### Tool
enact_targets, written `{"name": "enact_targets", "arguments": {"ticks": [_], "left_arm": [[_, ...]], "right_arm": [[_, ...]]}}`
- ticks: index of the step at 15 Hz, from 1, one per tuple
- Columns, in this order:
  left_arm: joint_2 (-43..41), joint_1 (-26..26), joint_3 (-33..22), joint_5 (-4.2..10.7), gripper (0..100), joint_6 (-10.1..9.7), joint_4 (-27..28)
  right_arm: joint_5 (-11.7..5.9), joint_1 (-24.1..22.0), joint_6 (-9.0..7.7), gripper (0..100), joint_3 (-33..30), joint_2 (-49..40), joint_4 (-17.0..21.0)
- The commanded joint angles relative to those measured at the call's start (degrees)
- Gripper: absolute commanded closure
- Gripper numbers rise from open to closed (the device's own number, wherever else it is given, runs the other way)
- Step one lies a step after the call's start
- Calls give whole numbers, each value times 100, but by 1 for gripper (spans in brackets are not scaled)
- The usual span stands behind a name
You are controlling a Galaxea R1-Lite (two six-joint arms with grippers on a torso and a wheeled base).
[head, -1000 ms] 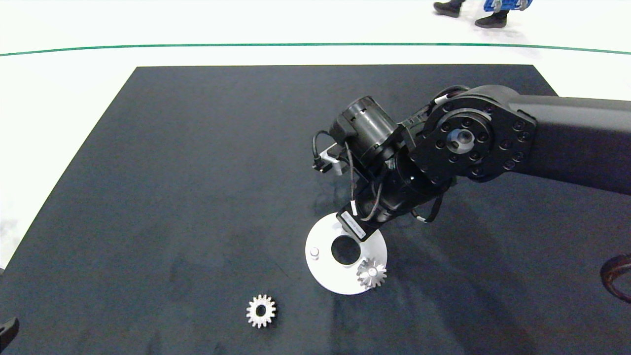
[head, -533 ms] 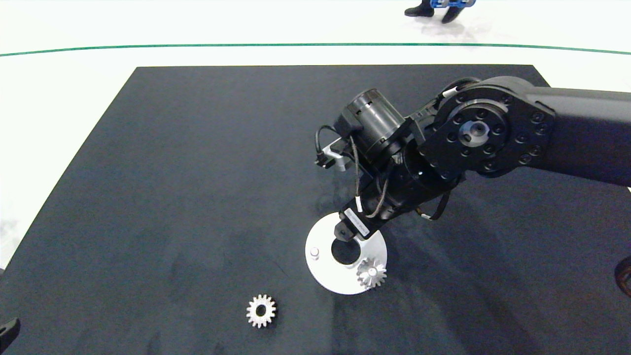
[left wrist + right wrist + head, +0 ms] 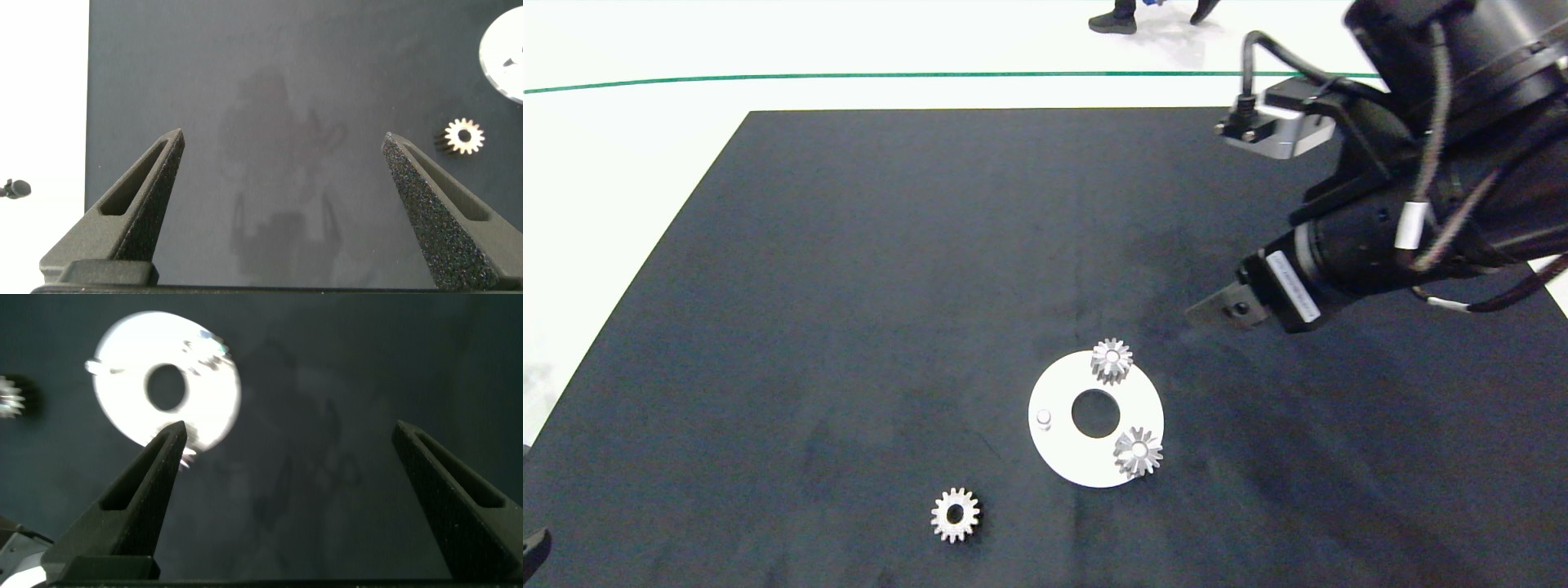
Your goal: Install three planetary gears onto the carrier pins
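On the white disc [image 3: 1066, 461] two planetary gears [image 3: 1112, 360] [image 3: 1138, 451] sit over carrier pins, one pin [image 3: 1044, 419] bare — so one install remains. Nearby on the dark surface [image 3: 849, 286] lies the third gear [image 3: 955, 514]. Right hand [image 3: 290, 449] hangs spread and empty, clear of the disc. Left hand [image 3: 282, 159] — outside the head view — shows spread, with that loose gear beyond.

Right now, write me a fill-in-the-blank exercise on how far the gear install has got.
1. Gears seated on the disc: ____.
2. The bare pin is the one nearest the ____ gear on the mat.
3. The right end effector is open and holds ____.
4. The left end effector is ____.

Missing words: two; loose; nothing; open
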Motion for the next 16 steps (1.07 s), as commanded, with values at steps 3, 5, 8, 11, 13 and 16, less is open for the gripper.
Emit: {"name": "enact_targets", "arguments": {"ticks": [3, 5, 8, 11, 13, 16], "left_arm": [[25, 16, 10, 23, 0, 4, 12], [16, -2, 80, 14, 0, 13, 12], [95, -90, 238, 14, 0, 39, 12], [131, -494, 590, 14, 0, 39, -112], [148, -714, 898, 14, 0, 109, -375], [394, -1013, 959, 14, 0, 188, -410]], "right_arm": [[-77, -1259, 55, 0, 2879, -2918, -975], [-525, -1311, 2, 0, 4083, -3946, -1538], [-789, -1320, -112, 0, 4742, -4737, -1599], [-789, -1329, -104, 0, 4839, -4965, -1599], [-789, -1320, -95, 0, 5076, -5194, -1599], [-780, -1329, -77, 0, 5392, -5466, -1599]]}}
